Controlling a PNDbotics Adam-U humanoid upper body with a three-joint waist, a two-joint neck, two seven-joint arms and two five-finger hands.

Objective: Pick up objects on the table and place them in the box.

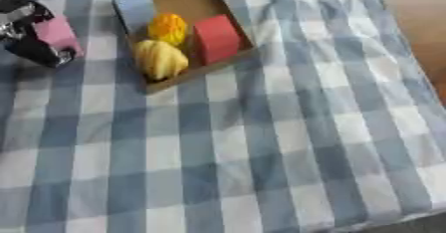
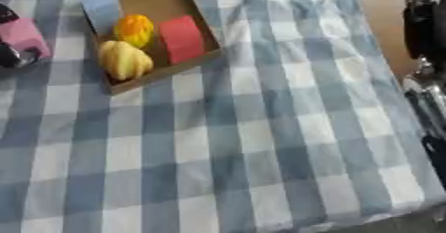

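At the upper left, my left hand [image 1: 31, 45] is curled round a pink block [image 1: 57, 32], held just left of the box and apart from it. The open cardboard box [image 1: 187, 0] lies askew at the top centre. It holds a yellow lumpy object [image 1: 160, 58], a smaller orange-yellow object [image 1: 168, 28] and a red block [image 1: 216, 39]. A light blue piece [image 1: 133, 2] lies along the box's left inner side. My right arm [image 2: 425, 85] shows, along the right edge, and a dark shape [image 2: 434, 152] below it may be the hand.
A blue and white checked cloth [image 1: 261, 142] covers the table. The table's right edge runs down beside a brown floor [image 1: 418, 13], and its front edge shows at the lower right corner.
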